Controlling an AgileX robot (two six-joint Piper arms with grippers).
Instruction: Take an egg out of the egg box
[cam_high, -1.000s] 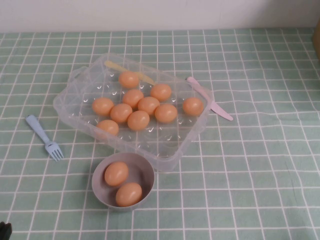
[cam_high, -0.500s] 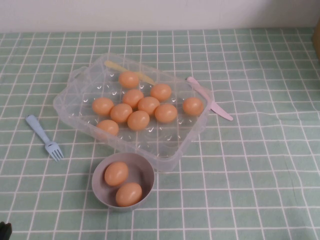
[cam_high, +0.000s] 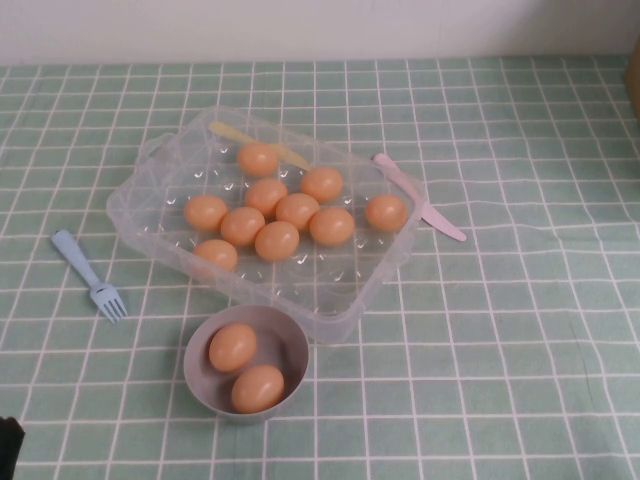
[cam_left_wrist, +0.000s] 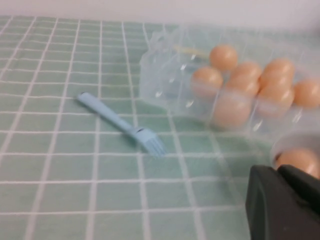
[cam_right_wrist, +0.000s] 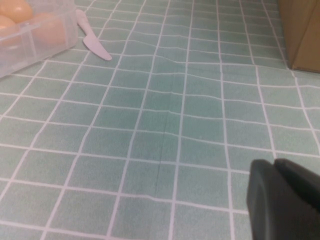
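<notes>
The clear plastic egg box (cam_high: 335, 290) stands in the middle of the table with several orange-brown eggs (cam_high: 277, 240) in its wells. It also shows in the left wrist view (cam_left_wrist: 165, 75) with its eggs (cam_left_wrist: 232, 107), and a corner of it shows in the right wrist view (cam_right_wrist: 30, 45). My left gripper (cam_left_wrist: 277, 172) is shut and empty, low at the near left of the table, just showing in the high view (cam_high: 8, 440). My right gripper (cam_right_wrist: 275, 164) is shut and empty over bare cloth to the right, outside the high view.
A grey-lilac bowl (cam_high: 292, 345) with two eggs stands just in front of the box. A blue fork (cam_high: 90, 275) lies left of the box, a pink knife (cam_high: 420, 205) at its right. A yellow knife (cam_high: 240, 135) lies in the box. A cardboard box (cam_right_wrist: 302, 30) stands far right.
The black tip of my left gripper shows slightly higher in the high view's lower left corner. Nothing else has moved.
</notes>
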